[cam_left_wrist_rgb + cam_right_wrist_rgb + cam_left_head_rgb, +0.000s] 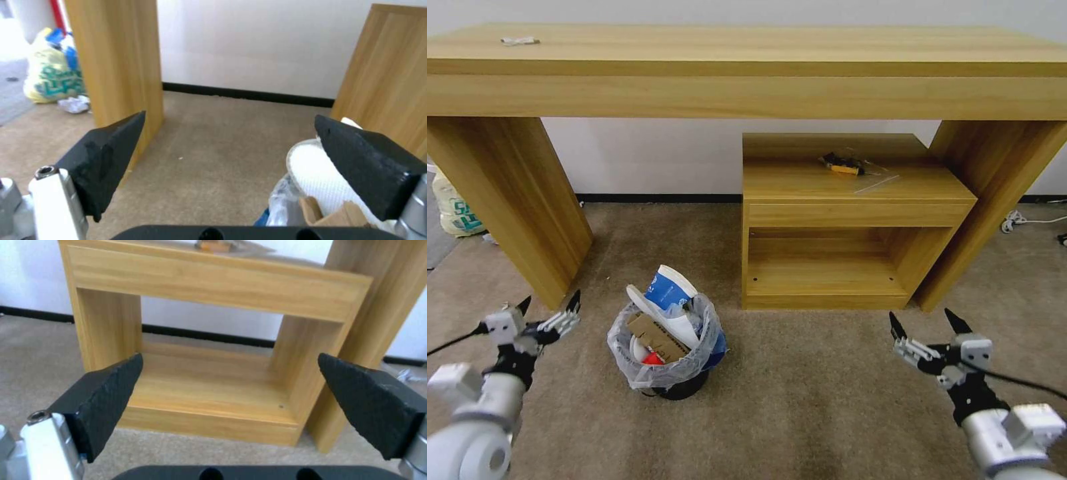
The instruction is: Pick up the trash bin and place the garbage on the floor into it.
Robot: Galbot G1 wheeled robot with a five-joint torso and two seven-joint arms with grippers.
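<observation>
- Standing on the floor (800, 400) between both arms: bin (667, 353), overfilled.
- Left gripper (547, 312), right gripper (927, 327): jaws wide, empty.
- Risk: slipper (316, 173) and cup (668, 288) overtop rim; a jolt could spill them.

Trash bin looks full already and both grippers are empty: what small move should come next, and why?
Probably none beyond keeping both arms back: the trash bin stands on the floor holding the garbage, and the left gripper and right gripper hang open, apart from it.
</observation>
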